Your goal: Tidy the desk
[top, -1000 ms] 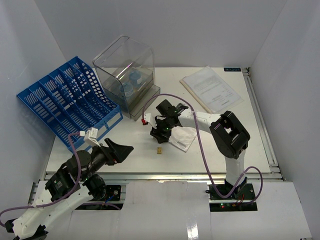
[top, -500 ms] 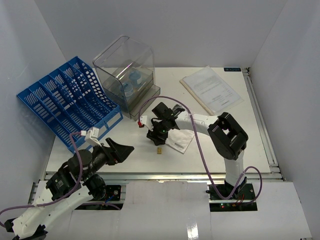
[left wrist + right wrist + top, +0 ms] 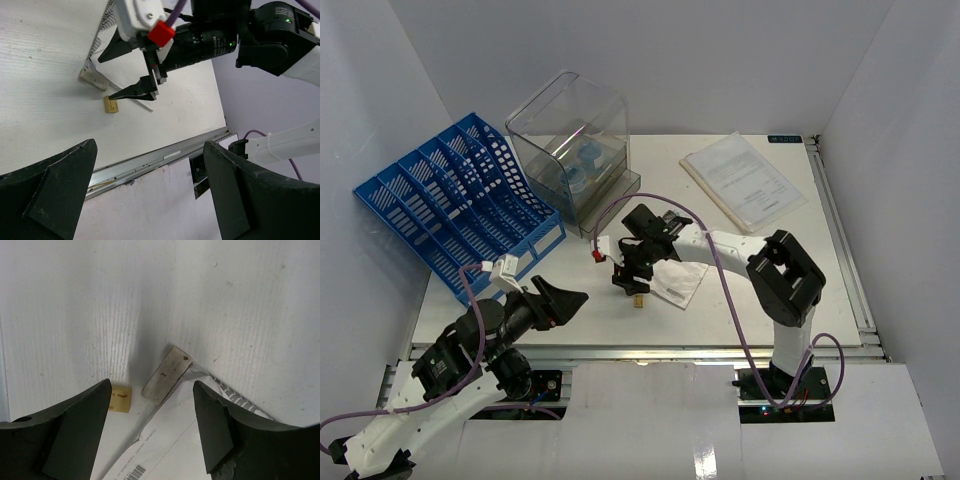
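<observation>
The desk [image 3: 750, 330] is a white tabletop with a metal rail along its edges. My right gripper [image 3: 152, 427] hangs open just above it, with nothing between its fingers. Under the gap lie a grey-white eraser [image 3: 166, 375], partly on the corner of a white envelope [image 3: 170, 445], and to the left a small yellow block [image 3: 120, 399]. In the top view the right gripper [image 3: 628, 283] is near the desk's middle, with the yellow block [image 3: 638, 299] just in front of it. My left gripper [image 3: 558, 300] stands wide open over the front left edge, holding nothing.
A blue slotted file rack [image 3: 450, 205] lies at the back left. A clear plastic bin [image 3: 575, 140] holding blue items stands behind the right gripper. A stack of papers [image 3: 745, 180] sits at the back right. The front metal rail [image 3: 150, 160] shows in the left wrist view.
My right gripper has shifted left and toward the front, over the eraser and the yellow block, and its jaws have widened. The left arm has not moved.
</observation>
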### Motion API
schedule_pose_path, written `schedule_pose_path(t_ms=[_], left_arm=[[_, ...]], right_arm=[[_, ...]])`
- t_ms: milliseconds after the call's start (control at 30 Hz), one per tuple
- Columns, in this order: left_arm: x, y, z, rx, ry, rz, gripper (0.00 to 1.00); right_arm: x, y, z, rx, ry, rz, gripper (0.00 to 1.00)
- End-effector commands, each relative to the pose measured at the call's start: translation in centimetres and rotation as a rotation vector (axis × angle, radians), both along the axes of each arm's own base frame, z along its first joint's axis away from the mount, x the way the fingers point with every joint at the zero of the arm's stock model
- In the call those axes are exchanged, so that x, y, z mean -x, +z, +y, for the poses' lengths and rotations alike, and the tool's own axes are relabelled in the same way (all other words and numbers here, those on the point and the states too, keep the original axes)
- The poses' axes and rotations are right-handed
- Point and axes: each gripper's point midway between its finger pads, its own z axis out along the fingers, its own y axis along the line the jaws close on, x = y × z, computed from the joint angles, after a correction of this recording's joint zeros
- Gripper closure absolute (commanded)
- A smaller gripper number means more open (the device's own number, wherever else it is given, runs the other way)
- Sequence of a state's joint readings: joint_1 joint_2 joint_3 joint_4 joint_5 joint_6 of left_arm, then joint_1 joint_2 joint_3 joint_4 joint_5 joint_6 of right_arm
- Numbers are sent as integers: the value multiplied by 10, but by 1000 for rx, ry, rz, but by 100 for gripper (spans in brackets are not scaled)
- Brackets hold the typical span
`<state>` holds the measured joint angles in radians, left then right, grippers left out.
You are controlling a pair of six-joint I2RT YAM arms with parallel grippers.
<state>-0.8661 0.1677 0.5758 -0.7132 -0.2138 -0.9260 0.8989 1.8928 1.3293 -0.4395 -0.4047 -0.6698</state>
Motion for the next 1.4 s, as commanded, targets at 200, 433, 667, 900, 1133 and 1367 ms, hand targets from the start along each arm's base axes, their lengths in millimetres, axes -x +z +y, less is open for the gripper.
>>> schedule_pose_path(t_ms=[200,433,667,900,1133,1367], left_arm=[[0,-3,1,-9,3,13,2],[2,1,2,-1,3,7,2],[1,0,2,1,6,9,2],[0,-3,0,-10,1,16,2],[1,-3,0,-3,1,21,2],[2,-2,2,1,4,25,2]], right_arm=[[54,33,0,-136,329,89,29],[69,17,-21,-84,320,149,43],[67,10,-45,-64,287,88,35],[63,18,-48,-145,527,-143,18],[57,17,-38,-173,849,-367,16],[45,-1,-22,-117,932,-382,19]])
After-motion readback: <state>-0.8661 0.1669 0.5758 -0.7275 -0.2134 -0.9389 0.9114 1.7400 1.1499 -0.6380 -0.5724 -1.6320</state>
